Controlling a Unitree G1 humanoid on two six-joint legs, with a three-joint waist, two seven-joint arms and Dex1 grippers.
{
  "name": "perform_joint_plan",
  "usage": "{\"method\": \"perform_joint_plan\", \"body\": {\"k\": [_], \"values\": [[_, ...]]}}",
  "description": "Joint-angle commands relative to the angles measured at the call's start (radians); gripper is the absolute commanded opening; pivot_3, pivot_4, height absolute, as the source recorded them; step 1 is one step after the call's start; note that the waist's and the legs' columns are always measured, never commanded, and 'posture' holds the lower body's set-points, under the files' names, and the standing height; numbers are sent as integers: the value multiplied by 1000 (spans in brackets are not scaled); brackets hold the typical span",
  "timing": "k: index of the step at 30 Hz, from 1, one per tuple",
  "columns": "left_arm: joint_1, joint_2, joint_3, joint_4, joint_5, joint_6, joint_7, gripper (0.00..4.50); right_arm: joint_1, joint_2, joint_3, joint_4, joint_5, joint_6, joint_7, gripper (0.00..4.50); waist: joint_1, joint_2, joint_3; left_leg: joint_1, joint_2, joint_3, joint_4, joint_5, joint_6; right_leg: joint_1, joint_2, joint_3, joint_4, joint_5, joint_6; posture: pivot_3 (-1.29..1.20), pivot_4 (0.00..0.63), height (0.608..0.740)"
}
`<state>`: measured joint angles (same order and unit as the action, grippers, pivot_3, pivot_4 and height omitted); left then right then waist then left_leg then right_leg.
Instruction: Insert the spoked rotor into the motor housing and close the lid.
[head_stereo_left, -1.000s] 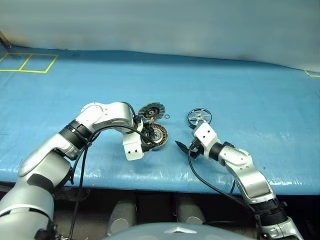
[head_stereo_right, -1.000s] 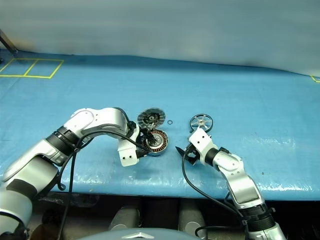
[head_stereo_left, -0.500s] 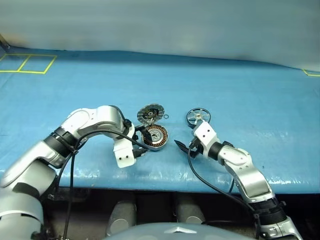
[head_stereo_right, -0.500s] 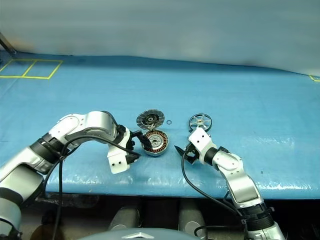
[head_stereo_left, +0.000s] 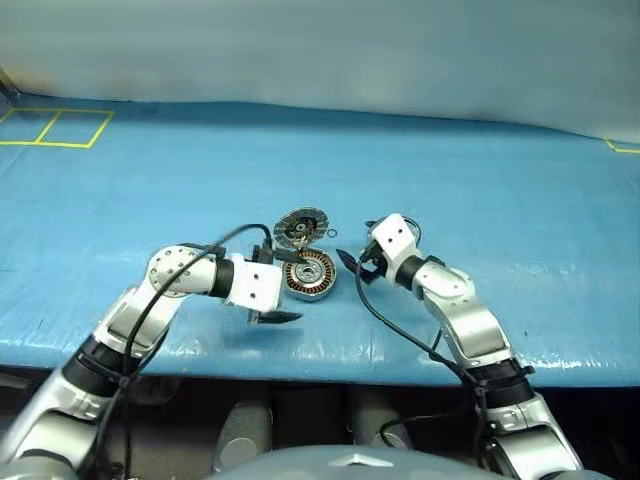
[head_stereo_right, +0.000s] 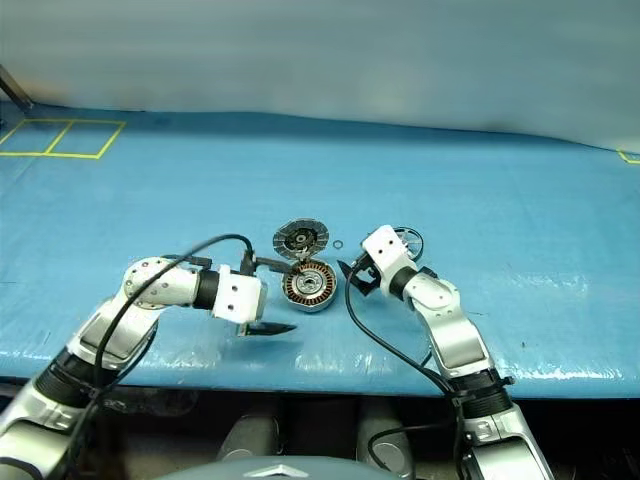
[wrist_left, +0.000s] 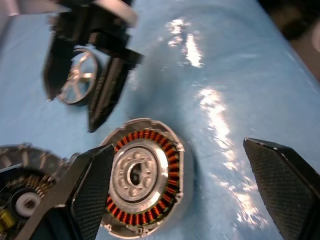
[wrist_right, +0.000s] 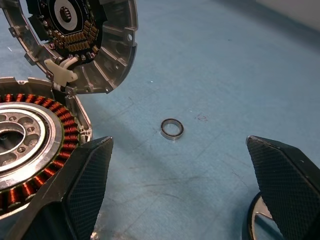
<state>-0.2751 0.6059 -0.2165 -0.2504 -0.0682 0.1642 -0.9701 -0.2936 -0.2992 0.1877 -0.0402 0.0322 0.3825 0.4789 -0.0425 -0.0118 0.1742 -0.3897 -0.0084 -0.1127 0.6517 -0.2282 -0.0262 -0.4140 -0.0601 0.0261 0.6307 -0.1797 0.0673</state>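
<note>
A: Right claw (head_stereo_right: 352, 276) is released, nothing in it, hanging just off the bench (head_stereo_right: 520, 200) between the motor housing (head_stereo_right: 308, 286) and the spoked rotor (wrist_left: 77, 83). The rotor lies flat on the blue sheet just behind that claw, partly hidden by the wrist from the head view.

B: And the left?

A: Left claw (head_stereo_right: 262, 326) is also spread wide and empty, near the front edge, just beside the housing on its near-left side. Not touching anything, as far as I can tell.

B: Housing state?

A: Open. Copper windings face up, and the lid (head_stereo_right: 301, 239) is swung back on its hinge, ribbed inner face showing. Rotor not in yet.

B: So the step is the rotor pickup?

A: No, the right claw is going for the small ring first. For the rotor after that, the right claw sits closest, so I'd turn it toward the rotor, straddle the rim across a spoke gap, and pinch the ring, not the hub. Keep it level on the lift so it drops square over the centre hub. The left claw could steady the housing wall, staying clear of the lid hinge.

B: Anything to avoid?

A: Knocking the small plain ring (wrist_right: 172, 128) beside the lid before the right claw grips it. It's easy to nudge.

B: Count?

A: One housing, one lid, one rotor, one small ring, two claws.
</note>
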Motion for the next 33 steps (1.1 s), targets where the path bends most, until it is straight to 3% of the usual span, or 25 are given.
{"method": "perform_joint_plan", "body": {"k": [1,8,14,27,30,33], "values": [[83,-79,152,-26,-75,62,171,4478,-38,15,-7,5,3,11,-7,4500,0,0,0,0,0,0,0,0,0,0,0,0,0,0,0,0,150,740],[236,-218,261,39,-103,53,365,4478,-94,65,-28,91,32,43,-12,4500,5,0,0,6,0,1,-3,0,0,4,0,1,0,-1,-2,0,150,740],[255,-285,262,89,-153,-10,369,4478,-166,113,-44,214,59,37,0,4500,4,0,0,8,0,2,-3,1,0,5,0,1,0,0,-2,0,150,740],[246,-276,246,139,-139,-61,367,4478,-313,161,-55,524,34,-30,-22,4500,-1,0,0,7,0,3,-5,1,0,4,0,2,-1,0,-3,0,150,740],[246,-273,244,141,-138,-66,368,4500,-316,163,-47,553,16,-27,-37,3902,-3,0,0,7,0,3,-6,1,0,4,0,2,-1,0,-3,0,150,740],[250,-270,243,139,-133,-68,371,4500,-310,162,-48,560,8,-27,-40,2944,-6,0,0,7,0,3,-6,1,0,4,0,2,-1,0,-3,0,150,740]]}}
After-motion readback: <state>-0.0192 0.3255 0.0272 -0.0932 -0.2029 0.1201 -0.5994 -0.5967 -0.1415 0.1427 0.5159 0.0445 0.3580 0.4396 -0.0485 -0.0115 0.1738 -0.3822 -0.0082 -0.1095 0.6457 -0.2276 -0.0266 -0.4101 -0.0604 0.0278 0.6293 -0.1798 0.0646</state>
